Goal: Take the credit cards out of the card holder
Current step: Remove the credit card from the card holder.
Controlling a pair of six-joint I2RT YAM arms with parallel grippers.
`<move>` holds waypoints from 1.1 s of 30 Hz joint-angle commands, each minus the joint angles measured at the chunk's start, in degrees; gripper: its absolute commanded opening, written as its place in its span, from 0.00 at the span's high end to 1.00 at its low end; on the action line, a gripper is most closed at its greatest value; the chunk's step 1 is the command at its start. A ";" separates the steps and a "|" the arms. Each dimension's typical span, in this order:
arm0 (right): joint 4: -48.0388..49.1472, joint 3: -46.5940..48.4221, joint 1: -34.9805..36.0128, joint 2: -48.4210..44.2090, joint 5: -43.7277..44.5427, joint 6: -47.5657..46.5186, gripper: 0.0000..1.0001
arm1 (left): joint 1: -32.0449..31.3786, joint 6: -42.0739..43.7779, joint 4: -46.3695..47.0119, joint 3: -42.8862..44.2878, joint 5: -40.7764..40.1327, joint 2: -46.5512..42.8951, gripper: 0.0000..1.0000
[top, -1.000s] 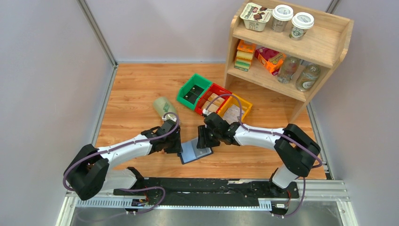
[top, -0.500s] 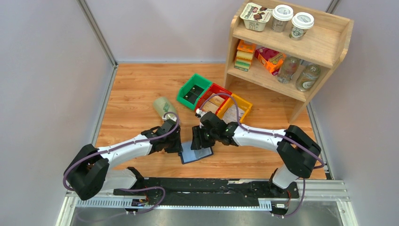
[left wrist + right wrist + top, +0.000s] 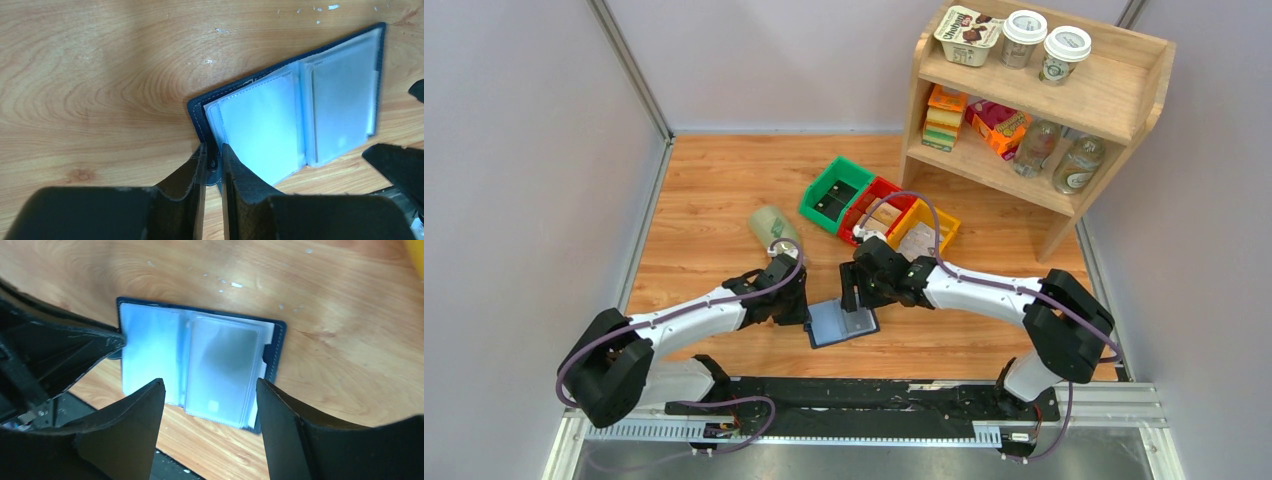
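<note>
From above you see the card holder (image 3: 842, 322) lying open on the wooden table (image 3: 714, 190), near its 6 o'clock edge, between the two wrists, which hide parts of it; the wrist cameras give you what that view hides. In the left wrist view, the left gripper (image 3: 212, 156) is pinched nearly together on the snap tab (image 3: 213, 174) at the holder's 7 o'clock corner. In the right wrist view, the right gripper (image 3: 210, 385) hovers over the holder with its fingers wide apart, touching nothing you can see; between them a grey credit card (image 3: 222, 367) sits tucked in the holder's right half; whether more lie beneath it you cannot tell.

Around the holder, a pale green can (image 3: 772, 230) lies on its side at 10 o'clock; a green bin (image 3: 849, 172), red bin (image 3: 876, 187) and yellow bin (image 3: 944, 222) stand in a row at 12 to 1 o'clock, the right arm's purple cable (image 3: 907, 195) arching across them; a wooden shelf (image 3: 1114, 95) of cups and bottles stands at 2 o'clock.
</note>
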 commanded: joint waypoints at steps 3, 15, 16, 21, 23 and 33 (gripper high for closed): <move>-1.74 2.58 -0.01 -0.55 4.89 -1.64 0.34 | -0.21 -0.33 -0.98 -1.32 -0.13 -0.41 0.78; 1.07 3.11 -0.01 4.37 1.11 -2.26 0.39 | -0.21 -0.59 -0.71 -1.85 0.13 -0.85 0.78; 1.25 3.20 -0.01 4.72 1.11 -2.17 0.39 | -0.21 -0.59 -0.80 -1.76 0.13 -0.76 0.79; 1.34 3.37 -0.01 5.43 -1.88 -2.35 0.46 | -0.21 -0.50 -0.80 -1.76 0.13 -0.76 0.79; 1.25 3.46 -0.01 5.78 -1.97 -2.61 0.47 | -0.21 -0.50 -0.71 -1.76 0.13 -0.76 0.79; -1.12 3.72 -0.01 5.08 3.13 -2.43 0.46 | -0.21 -0.50 -0.63 -1.50 0.14 -0.41 0.79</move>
